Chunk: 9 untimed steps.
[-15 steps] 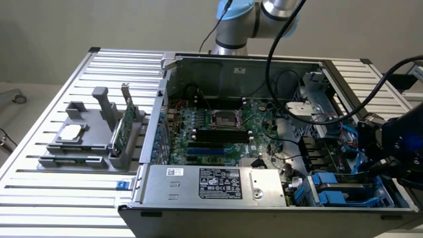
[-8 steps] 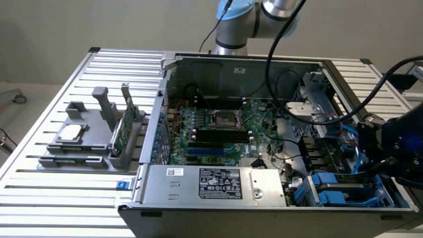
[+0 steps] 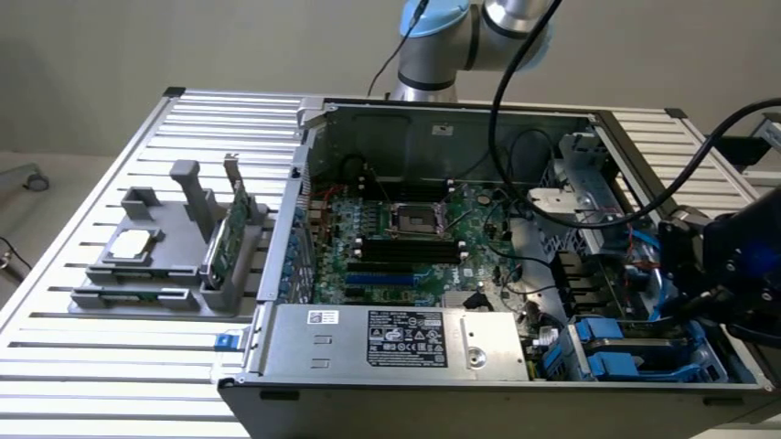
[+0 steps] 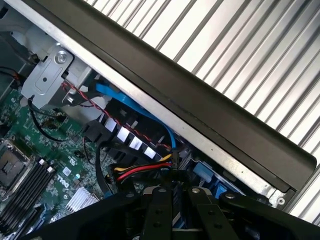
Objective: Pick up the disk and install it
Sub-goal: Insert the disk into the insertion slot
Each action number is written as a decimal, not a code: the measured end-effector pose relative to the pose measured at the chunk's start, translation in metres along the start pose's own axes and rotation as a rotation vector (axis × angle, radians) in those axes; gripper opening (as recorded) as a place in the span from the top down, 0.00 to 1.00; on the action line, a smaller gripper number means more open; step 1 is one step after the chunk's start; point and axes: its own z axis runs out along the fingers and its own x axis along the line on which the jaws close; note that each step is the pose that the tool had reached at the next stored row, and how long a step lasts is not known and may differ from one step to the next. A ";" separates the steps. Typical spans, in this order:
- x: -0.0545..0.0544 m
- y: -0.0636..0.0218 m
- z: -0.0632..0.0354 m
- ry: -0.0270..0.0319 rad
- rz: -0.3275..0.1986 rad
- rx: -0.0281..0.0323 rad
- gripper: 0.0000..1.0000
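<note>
Inside the computer case (image 3: pixel 488 114), red, yellow and black cables (image 4: pixel 142 172) and a blue cable (image 4: pixel 135 107) are strung just beside the gripper (image 4: pixel 175 200). Its fingers are drawn nearly together; whether anything is pinched cannot be told. The disk (image 3: pixel 641 340) is seated in the case's corner bay, beside the power supply (image 3: pixel 403 338), and is partly covered by the gripper.

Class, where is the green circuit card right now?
The green circuit card stands on edge in the grey holder on the exterior view's left, between the silver chip and the open computer case.
</note>
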 end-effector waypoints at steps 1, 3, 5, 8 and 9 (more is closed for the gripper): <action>0.000 -0.0005 0.0001 0.0006 0.003 0.0006 0.84; 0.001 -0.0018 0.0000 0.0001 0.006 0.0003 0.84; 0.002 -0.0035 -0.0001 -0.0001 0.009 0.0003 0.84; 0.005 -0.0065 -0.0003 0.0001 0.013 0.0010 0.84; 0.006 -0.0078 -0.0003 0.0005 0.013 0.0014 0.84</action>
